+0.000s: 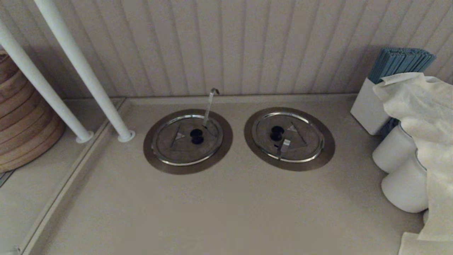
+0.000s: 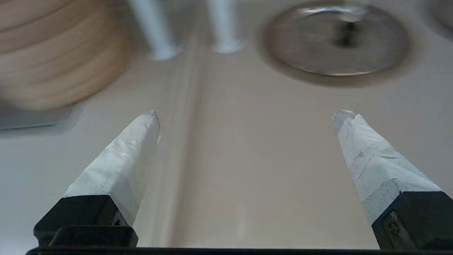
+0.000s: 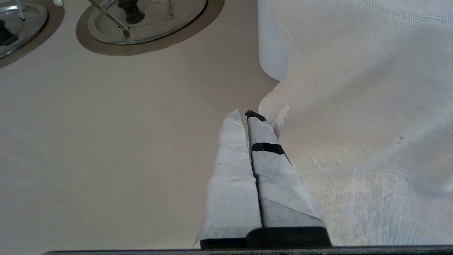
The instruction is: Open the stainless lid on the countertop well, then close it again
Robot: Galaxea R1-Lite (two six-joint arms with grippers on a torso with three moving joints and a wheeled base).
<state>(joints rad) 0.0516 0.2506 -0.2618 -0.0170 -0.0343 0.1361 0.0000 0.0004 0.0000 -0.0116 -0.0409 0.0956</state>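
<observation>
Head view has the stainless lid [image 1: 187, 139] lying flat and closed over the countertop well [image 1: 151, 156], at nine o'clock of its twin lid [image 1: 288, 136]; nothing opened yet, I'd judge. Left gripper [image 2: 246, 113] hovers short, fingers spread wide; right gripper [image 3: 244, 115] pinched together, empty, beside the white cloth [image 3: 357, 117]

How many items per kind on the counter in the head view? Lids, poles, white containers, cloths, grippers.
Round stainless lids with black knobs: 2, the stainless lid with the tall hooked rod and its twin lid with a short tab
White slanted poles: 2
White containers: 3
White cloth: 1
Grippers in head view: 0
Total: 8
</observation>
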